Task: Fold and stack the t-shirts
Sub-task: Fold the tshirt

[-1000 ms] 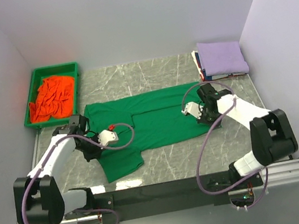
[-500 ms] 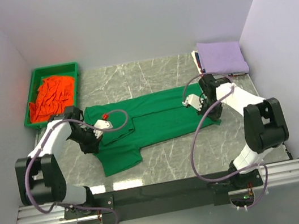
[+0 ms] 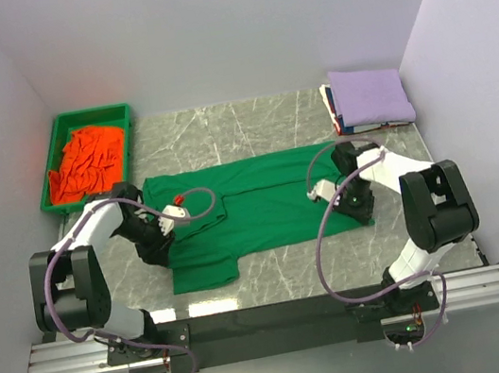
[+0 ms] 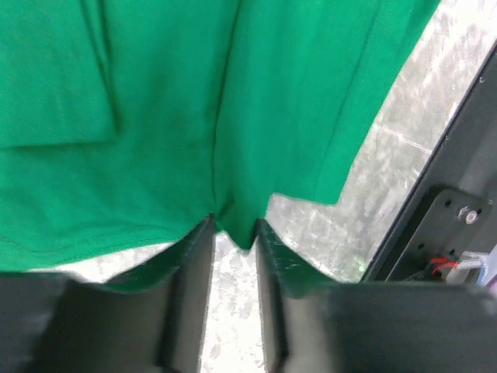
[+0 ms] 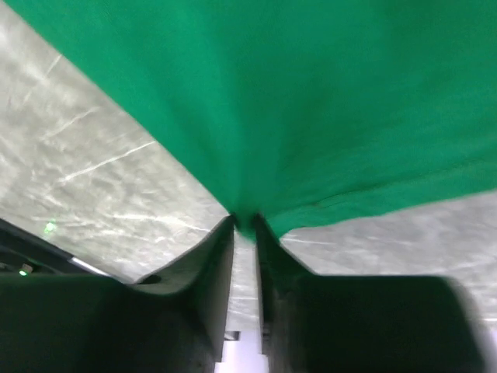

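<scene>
Folding the green tee (image 3: 253, 207) mid-surface: our left claw (image 4: 233, 233) and right claw (image 5: 244, 224) each pinch a bit of its hem. Folded stack (image 3: 369, 98) sits far right; orange tee (image 3: 85, 162) waits in the tray (image 3: 51, 155).

I see one t-shirt (image 3: 257, 200) spread mid-table between my arms. Another t-shirt (image 3: 85, 162) lies in the tray (image 3: 53, 167) back left; a stack of t-shirts (image 3: 367, 98) sits back right.

A bright green t-shirt (image 3: 262, 203) lies on the grey, white-veined marble bench (image 3: 267, 121). At ten o'clock, a green tray (image 3: 55, 166) holds an orange tee (image 3: 85, 163). At two o'clock, a lavender tee (image 3: 368, 95) tops the stack.
</scene>
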